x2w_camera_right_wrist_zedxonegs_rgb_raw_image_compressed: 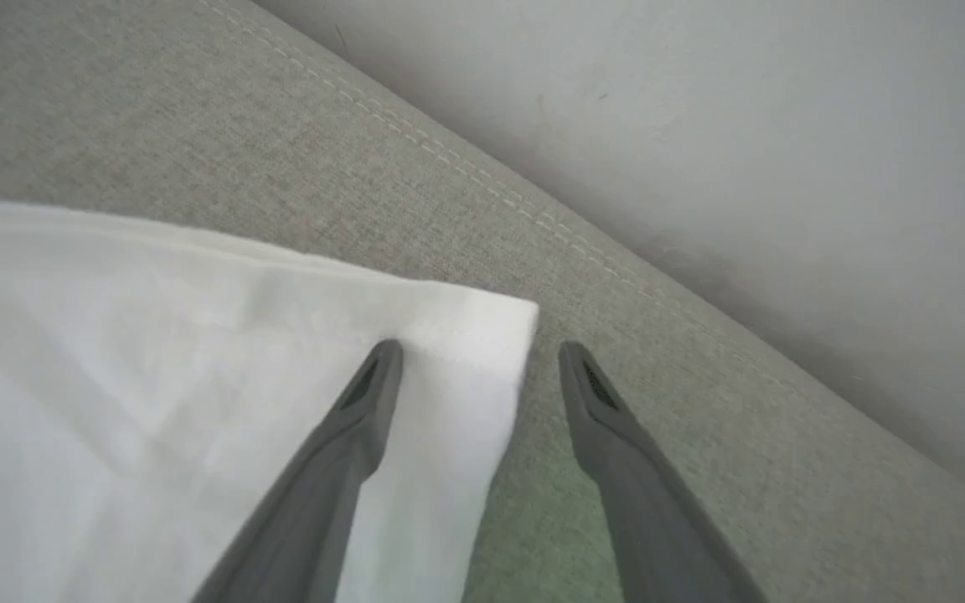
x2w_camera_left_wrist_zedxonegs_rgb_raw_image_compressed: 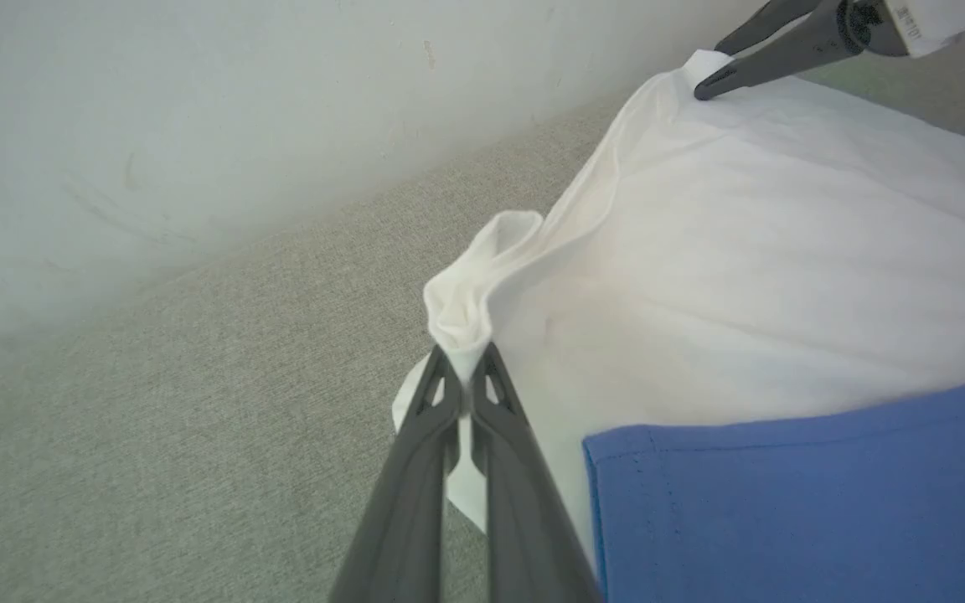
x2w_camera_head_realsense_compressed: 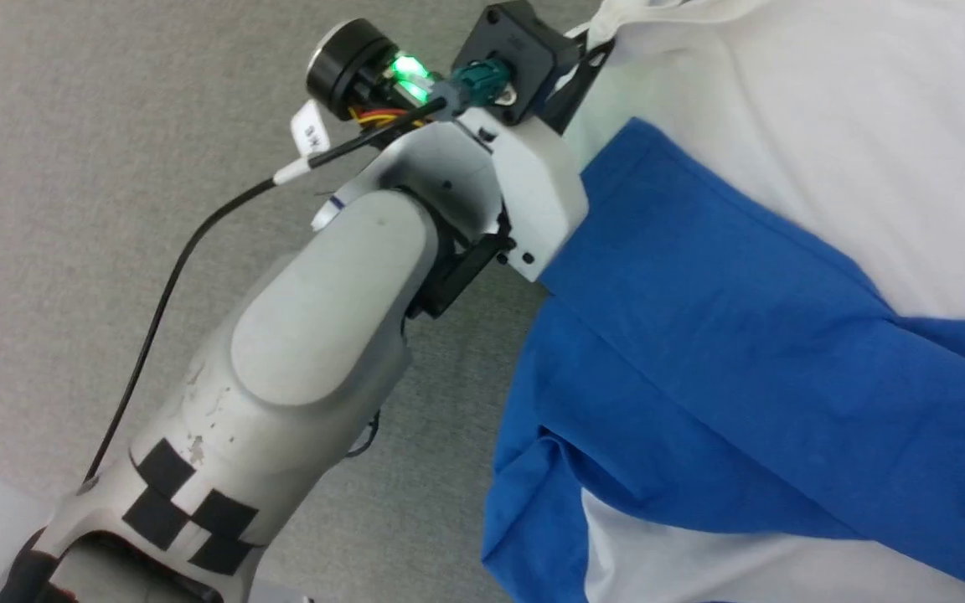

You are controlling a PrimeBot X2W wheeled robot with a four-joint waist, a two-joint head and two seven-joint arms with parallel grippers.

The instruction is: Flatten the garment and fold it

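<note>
The garment [x2w_camera_head_realsense_compressed: 784, 159], white with a bright blue sleeve [x2w_camera_head_realsense_compressed: 700, 352], lies on a grey fabric surface at the right of the head view. My left gripper [x2w_camera_left_wrist_zedxonegs_rgb_raw_image_compressed: 467, 356] is shut on a bunched corner of the white hem of the garment [x2w_camera_left_wrist_zedxonegs_rgb_raw_image_compressed: 742, 276]; its dark fingers [x2w_camera_head_realsense_compressed: 587, 67] reach that edge in the head view. My right gripper [x2w_camera_right_wrist_zedxonegs_rgb_raw_image_compressed: 478, 356] is open and straddles the other white corner of the garment [x2w_camera_right_wrist_zedxonegs_rgb_raw_image_compressed: 156, 377], one finger on the cloth and one on the bare surface. In the left wrist view the right gripper [x2w_camera_left_wrist_zedxonegs_rgb_raw_image_compressed: 704, 88] touches that far corner.
The grey woven surface [x2w_camera_left_wrist_zedxonegs_rgb_raw_image_compressed: 156, 435] runs up to a pale wall [x2w_camera_left_wrist_zedxonegs_rgb_raw_image_compressed: 198, 109] just past the garment's hem. A stitched seam [x2w_camera_right_wrist_zedxonegs_rgb_raw_image_compressed: 533, 209] marks the surface's edge by the wall. My left forearm [x2w_camera_head_realsense_compressed: 323, 318] and its black cable cross the surface left of the garment.
</note>
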